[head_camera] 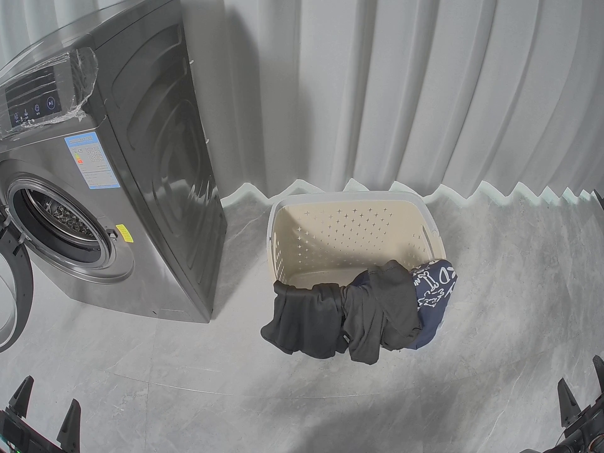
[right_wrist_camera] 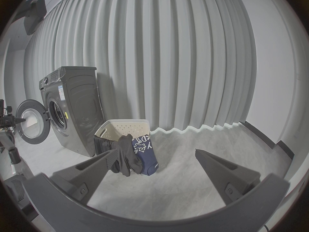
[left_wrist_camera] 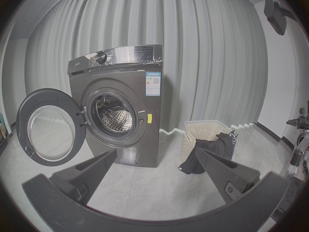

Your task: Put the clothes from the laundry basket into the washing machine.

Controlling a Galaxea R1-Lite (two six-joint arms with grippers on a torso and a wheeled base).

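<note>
Both spread and empty, left end effector (head_camera: 45, 407) and right end effector (head_camera: 582, 385) likely face the first pick: dark clothes (head_camera: 377, 309) draped over laundry basket (head_camera: 352, 195) rim.

Right pincer (right_wrist_camera: 155, 154) well above the grey floor (right_wrist_camera: 206, 142), jaws spread wide, nothing between them. Ahead sits the cream laundry basket (right_wrist_camera: 120, 128), dark clothes (right_wrist_camera: 127, 155) draped over its near rim, with a navy garment (right_wrist_camera: 145, 157) (white print) hanging beside them. The washing machine (right_wrist_camera: 82, 107) stands just beside the basket, door (right_wrist_camera: 32, 126) swung open. White curtain (right_wrist_camera: 161, 65) behind.
</note>
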